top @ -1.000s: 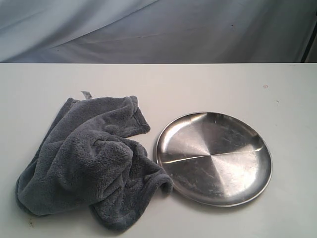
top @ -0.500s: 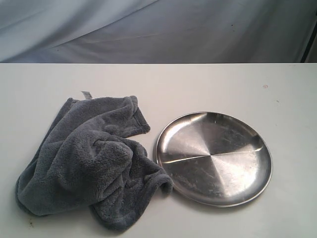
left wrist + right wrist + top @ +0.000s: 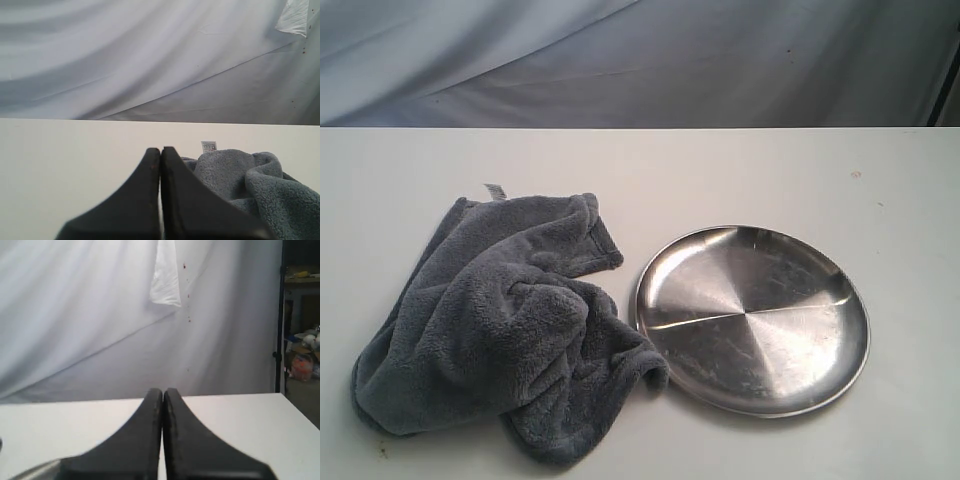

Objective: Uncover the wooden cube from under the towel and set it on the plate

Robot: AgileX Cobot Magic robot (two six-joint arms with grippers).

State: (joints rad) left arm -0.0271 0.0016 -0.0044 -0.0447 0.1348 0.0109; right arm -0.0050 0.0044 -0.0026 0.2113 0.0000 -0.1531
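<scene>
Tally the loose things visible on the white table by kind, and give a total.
Fluffy dark grey plush towel: 1
Round shiny stainless-steel plate: 1
Wooden cube: 0 in view; whether it lies under the towel cannot be seen
Total: 2

Dark grey plush towel point(image 3: 505, 325) is seen crumpled in a loose heap on the left of the white table point(image 3: 720, 170). Its folds are bunched, with a raised hump near the middle. A small white tag point(image 3: 495, 190) is shown at its far edge. Round shiny steel plate point(image 3: 752, 318) is laid flat just right of the towel, with a raised rim and a scratched, reflective, bare face. The towel's near-right fold is seen at the plate rim; contact cannot be told. Wooden cube cannot be seen.
</scene>
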